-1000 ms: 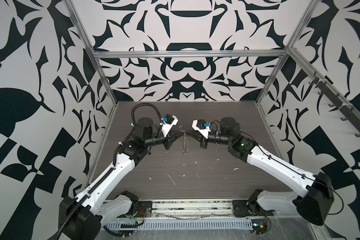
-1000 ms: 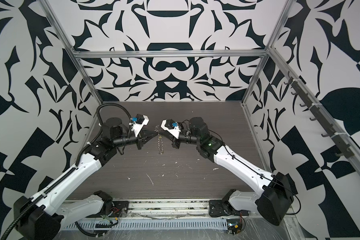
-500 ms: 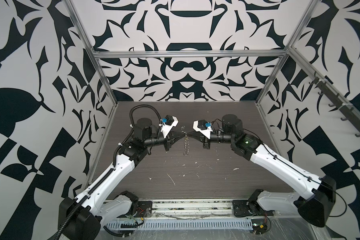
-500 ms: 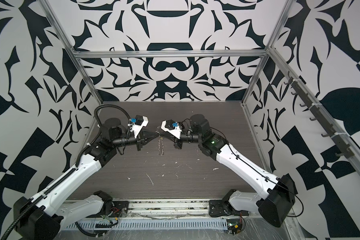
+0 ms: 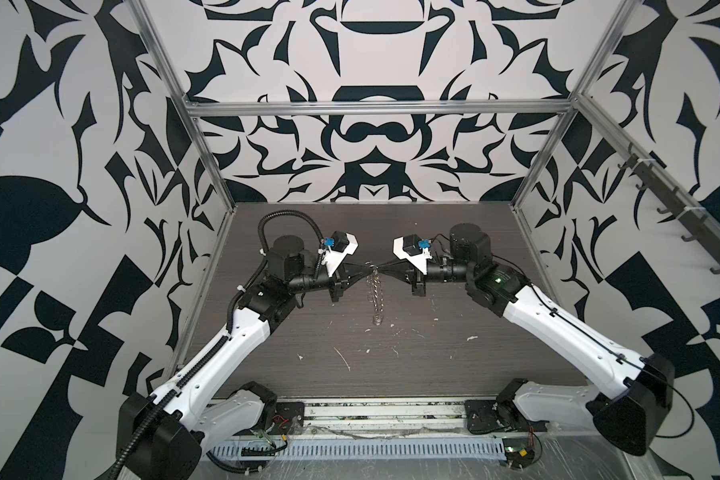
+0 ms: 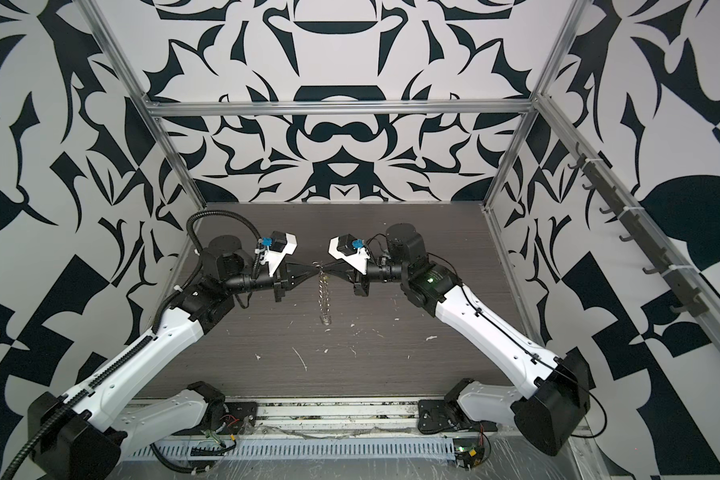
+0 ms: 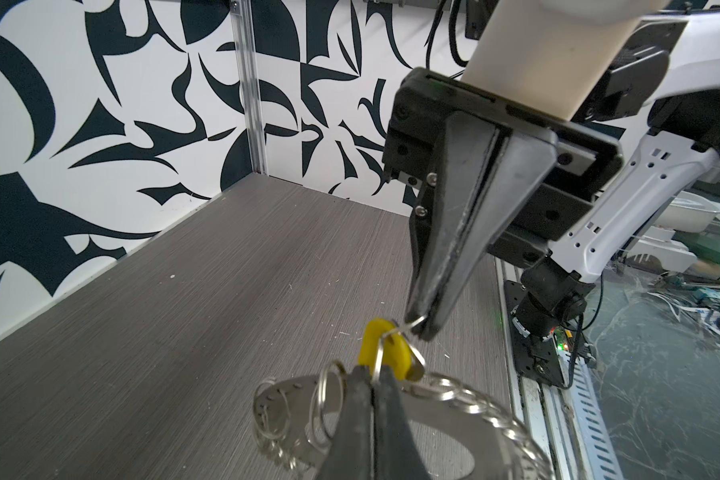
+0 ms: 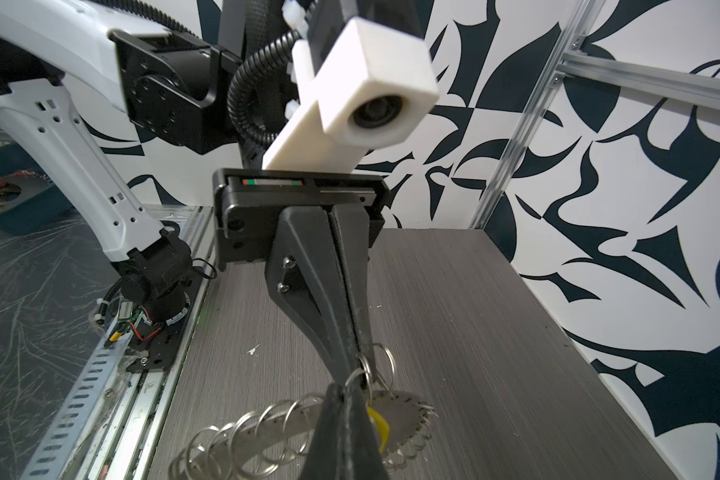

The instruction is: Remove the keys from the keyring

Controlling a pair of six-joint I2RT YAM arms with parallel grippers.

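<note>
Above the middle of the dark wood-grain table (image 5: 433, 365), the left hand (image 5: 368, 272) reaches in from 9 o'clock and the right hand (image 5: 382, 271) from 3 o'clock, their tips almost meeting. Both are pressed together on thin wire. In the left wrist view they appear to pinch opposite sides of one small silver wire split ring (image 7: 393, 332), though the exact contact is hard to make out. The small key with a yellow plastic head (image 7: 395, 357) is threaded on that ring, between the two tips. The flat grey perforated metal keyring (image 7: 454, 411), fringed with more wire loops, hangs from the pinch toward 6 o'clock. I cannot tell whether its lowest loops touch the table.

The grip looks like the weak spot. Narrow, smooth tips on springy wire carry the whole keyring. A sideways pull to open the coil could let the wire slip from one hand, and the keyring would swing or drop. Too hard a pull might bend the split ring, or jam the key's head against the coil.
</note>
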